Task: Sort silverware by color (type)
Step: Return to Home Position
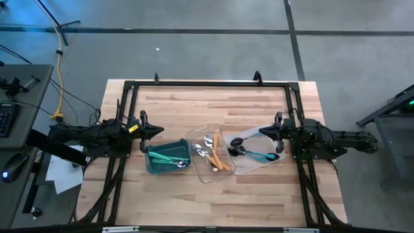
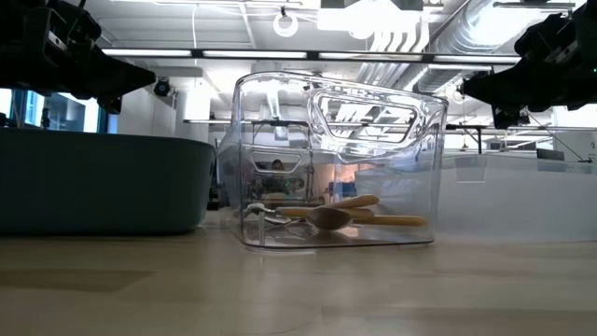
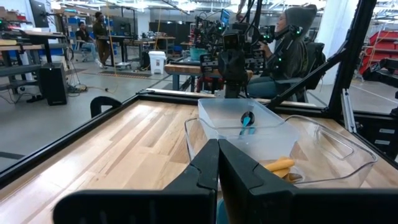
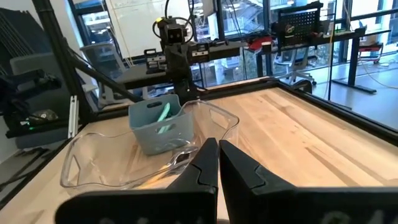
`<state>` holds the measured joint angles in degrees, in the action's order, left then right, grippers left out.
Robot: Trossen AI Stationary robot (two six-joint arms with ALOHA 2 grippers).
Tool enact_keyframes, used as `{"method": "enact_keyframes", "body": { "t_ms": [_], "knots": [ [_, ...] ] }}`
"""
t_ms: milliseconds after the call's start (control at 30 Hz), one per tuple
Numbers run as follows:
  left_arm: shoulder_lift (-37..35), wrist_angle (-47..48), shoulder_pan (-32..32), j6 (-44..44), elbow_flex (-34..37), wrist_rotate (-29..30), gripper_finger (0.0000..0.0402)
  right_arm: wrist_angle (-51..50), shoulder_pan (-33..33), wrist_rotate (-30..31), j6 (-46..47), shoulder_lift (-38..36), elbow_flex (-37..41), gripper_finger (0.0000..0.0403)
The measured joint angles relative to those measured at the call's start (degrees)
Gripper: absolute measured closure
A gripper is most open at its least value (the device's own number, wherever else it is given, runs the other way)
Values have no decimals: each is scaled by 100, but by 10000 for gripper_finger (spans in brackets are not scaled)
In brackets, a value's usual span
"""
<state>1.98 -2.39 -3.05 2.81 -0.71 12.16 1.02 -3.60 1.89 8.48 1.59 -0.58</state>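
Observation:
The silverware lies in three containers across the table's middle. Teal-handled spoons [image 1: 169, 157] lie in the teal bin [image 1: 154, 167]. Orange-handled, silver-headed spoons [image 1: 217, 157] lie flat in the middle clear tray [image 1: 202, 134]. Teal-handled pieces with black heads [image 1: 255, 154] lie in the right clear tray [image 1: 249, 168]. My left gripper [image 1: 160, 131] hovers level at the far side of the teal bin, shut and holding nothing. My right gripper [image 1: 262, 131] hovers level over the right tray's far end, also shut with nothing in it.
A black frame [image 1: 207, 83] runs around the table's far edge and both sides. Bare wood lies between the containers and the far rail, and along the near edge. People sit and stand in the room beyond the table [image 3: 292, 37].

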Motion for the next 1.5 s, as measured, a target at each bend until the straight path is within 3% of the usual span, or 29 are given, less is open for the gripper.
{"method": "enact_keyframes", "body": {
  "t_ms": [1500],
  "knots": [
    [0, 1, 1, 0, 0, 0, 402, 0, 0, 4, 157, -3, 0, 402]
  ]
}}
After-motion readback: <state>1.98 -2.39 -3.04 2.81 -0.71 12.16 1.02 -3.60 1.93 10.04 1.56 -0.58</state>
